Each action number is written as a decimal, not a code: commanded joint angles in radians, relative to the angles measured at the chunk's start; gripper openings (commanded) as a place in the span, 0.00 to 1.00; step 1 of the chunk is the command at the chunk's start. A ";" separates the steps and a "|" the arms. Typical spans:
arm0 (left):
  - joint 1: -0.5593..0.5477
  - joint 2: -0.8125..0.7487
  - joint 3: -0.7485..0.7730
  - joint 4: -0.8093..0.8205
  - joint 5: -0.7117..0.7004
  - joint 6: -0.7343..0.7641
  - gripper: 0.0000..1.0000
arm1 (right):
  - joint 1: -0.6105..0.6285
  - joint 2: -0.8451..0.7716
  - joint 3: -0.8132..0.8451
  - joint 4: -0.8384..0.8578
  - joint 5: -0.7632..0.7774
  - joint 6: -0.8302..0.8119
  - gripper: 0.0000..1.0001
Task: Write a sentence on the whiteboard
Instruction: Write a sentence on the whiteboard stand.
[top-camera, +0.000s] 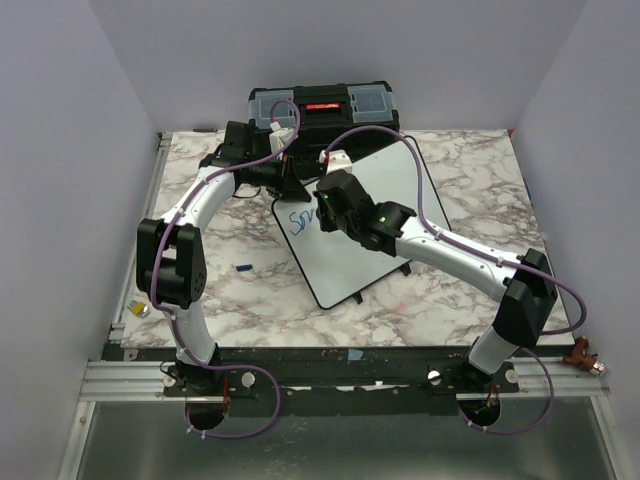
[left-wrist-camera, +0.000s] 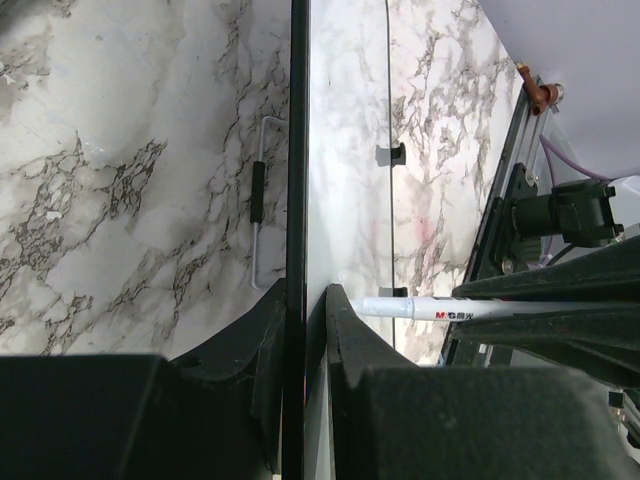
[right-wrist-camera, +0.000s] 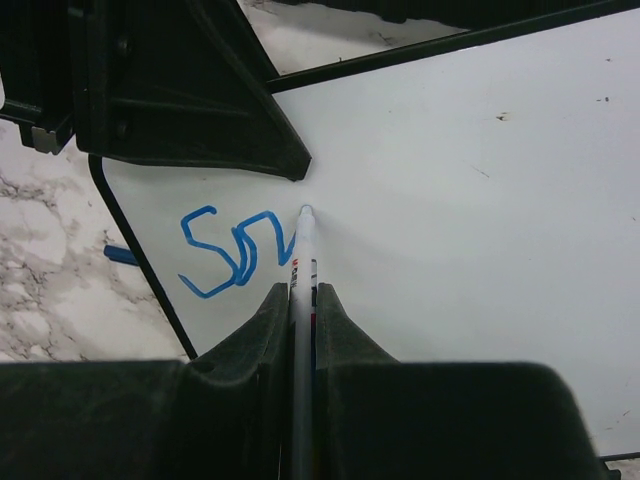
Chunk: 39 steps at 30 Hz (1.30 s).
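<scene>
Blue sentence (right-wrist-camera: 240, 265) start "Sm" on whiteboard (right-wrist-camera: 480, 200), right gripper (right-wrist-camera: 303, 295) pinching M&G marker (right-wrist-camera: 303, 240)

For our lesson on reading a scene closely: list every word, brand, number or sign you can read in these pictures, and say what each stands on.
"Sm": blue handwriting on the whiteboard; the second letter looks unfinished.
"M&G": red print on the marker; the characters after it are blurred.
Red label on the black toolbox: too small to read.
</scene>
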 joint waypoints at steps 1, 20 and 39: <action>-0.008 -0.038 -0.007 0.076 -0.039 0.085 0.00 | -0.016 0.025 0.014 -0.005 0.046 -0.017 0.01; -0.007 -0.044 -0.012 0.077 -0.048 0.085 0.00 | -0.017 -0.093 -0.166 -0.016 -0.053 0.046 0.01; -0.008 -0.040 -0.008 0.080 -0.050 0.083 0.00 | -0.042 -0.158 -0.171 0.064 0.002 -0.012 0.01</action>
